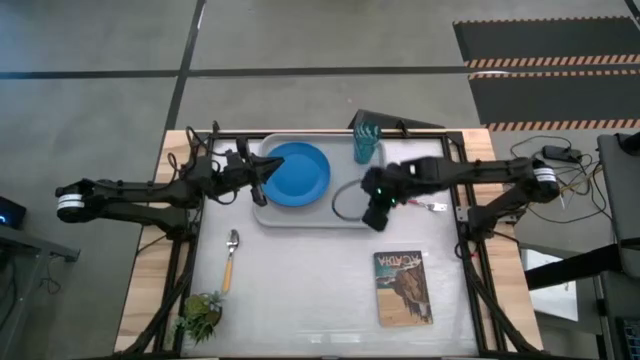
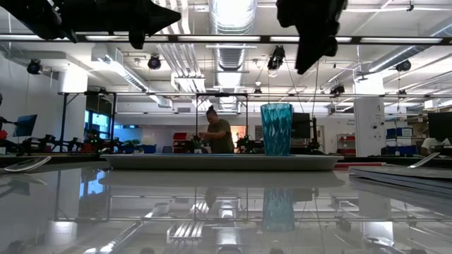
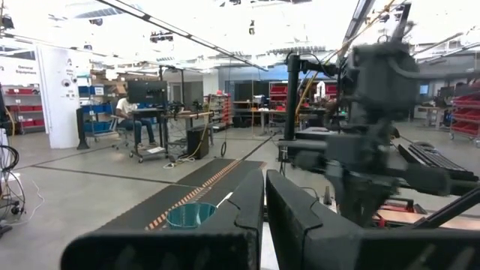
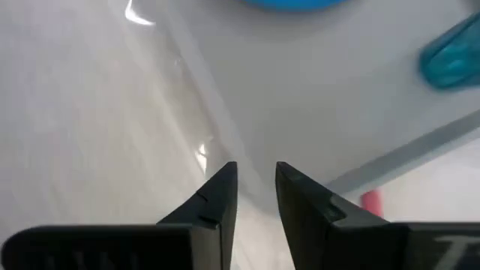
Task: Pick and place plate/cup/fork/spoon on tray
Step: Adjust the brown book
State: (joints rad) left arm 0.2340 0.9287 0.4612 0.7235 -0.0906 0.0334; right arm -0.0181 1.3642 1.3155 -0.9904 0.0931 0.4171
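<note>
The bright-blue plate lies flat in the left half of the light-grey tray. The teal cup stands upright at the tray's far right corner and also shows in the low view. The pink-handled fork lies on the table right of the tray. The orange-handled spoon lies on the table, left of and nearer than the tray. My left gripper is shut and empty, high over the plate's left edge. My right gripper hangs above the tray's near right corner, empty, its fingers a little apart.
A brown picture-cover book lies near the table's front right. A small green plant stands at the front left. A black frame runs along the table's edges. People show in the room beyond the table.
</note>
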